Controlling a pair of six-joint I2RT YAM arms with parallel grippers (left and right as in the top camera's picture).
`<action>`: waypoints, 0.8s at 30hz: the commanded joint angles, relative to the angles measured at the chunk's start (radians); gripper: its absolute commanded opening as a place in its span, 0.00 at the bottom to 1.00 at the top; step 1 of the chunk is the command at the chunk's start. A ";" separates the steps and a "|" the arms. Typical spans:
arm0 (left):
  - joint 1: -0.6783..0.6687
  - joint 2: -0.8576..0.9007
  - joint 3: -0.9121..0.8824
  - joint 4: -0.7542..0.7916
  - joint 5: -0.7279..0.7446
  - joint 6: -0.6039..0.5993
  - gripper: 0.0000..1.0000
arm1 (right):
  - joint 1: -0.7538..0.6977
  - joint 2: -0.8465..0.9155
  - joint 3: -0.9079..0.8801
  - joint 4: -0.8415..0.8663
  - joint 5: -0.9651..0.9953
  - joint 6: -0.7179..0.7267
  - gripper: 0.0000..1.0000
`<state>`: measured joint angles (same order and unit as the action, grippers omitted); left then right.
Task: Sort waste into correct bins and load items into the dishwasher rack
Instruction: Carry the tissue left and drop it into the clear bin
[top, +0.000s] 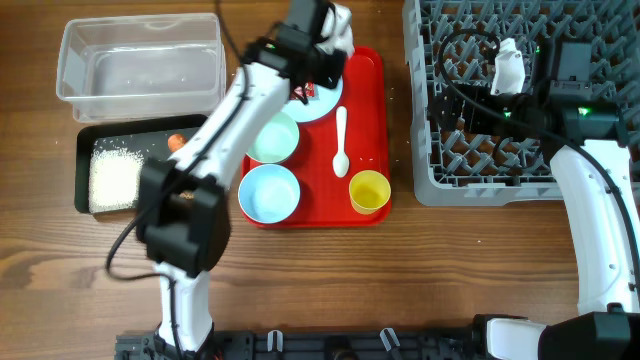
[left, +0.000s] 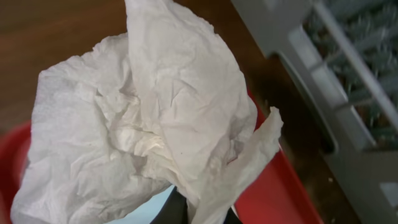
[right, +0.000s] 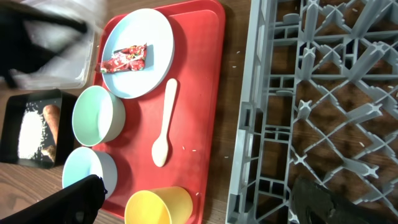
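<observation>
My left gripper (top: 318, 55) is shut on the crumpled white napkin (top: 340, 30) above the far end of the red tray (top: 372, 100). The napkin (left: 155, 112) fills the left wrist view above the fingers (left: 199, 214). The red wrapper (right: 124, 59) lies on the light blue plate (right: 134, 53). The pale green bowl (top: 273, 138), light blue bowl (top: 269, 193), yellow cup (top: 369, 191) and white spoon (top: 341, 142) sit on the tray. My right gripper (top: 455, 105) hangs wide open and empty (right: 199, 190) over the grey rack (top: 520, 150).
The clear tub (top: 140, 60) stands at the far left. In front of it the black tray (top: 85, 170) holds rice (top: 115, 180), the carrot (top: 176, 142) and a brown scrap (right: 50, 152). A few rice grains lie on the red tray and the table beside it.
</observation>
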<state>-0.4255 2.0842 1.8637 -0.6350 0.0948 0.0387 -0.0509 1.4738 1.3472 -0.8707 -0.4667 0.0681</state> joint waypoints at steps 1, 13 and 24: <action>0.098 -0.069 0.014 0.019 -0.178 -0.020 0.04 | 0.006 0.013 0.019 0.011 0.007 0.010 1.00; 0.394 0.051 0.014 0.008 -0.220 -0.068 0.04 | 0.006 0.013 0.019 0.004 0.029 0.011 1.00; 0.462 0.092 0.014 0.003 -0.219 -0.077 1.00 | 0.006 0.013 0.019 -0.006 0.030 0.010 1.00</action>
<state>0.0414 2.1834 1.8736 -0.6312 -0.1120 -0.0284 -0.0509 1.4738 1.3472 -0.8757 -0.4477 0.0681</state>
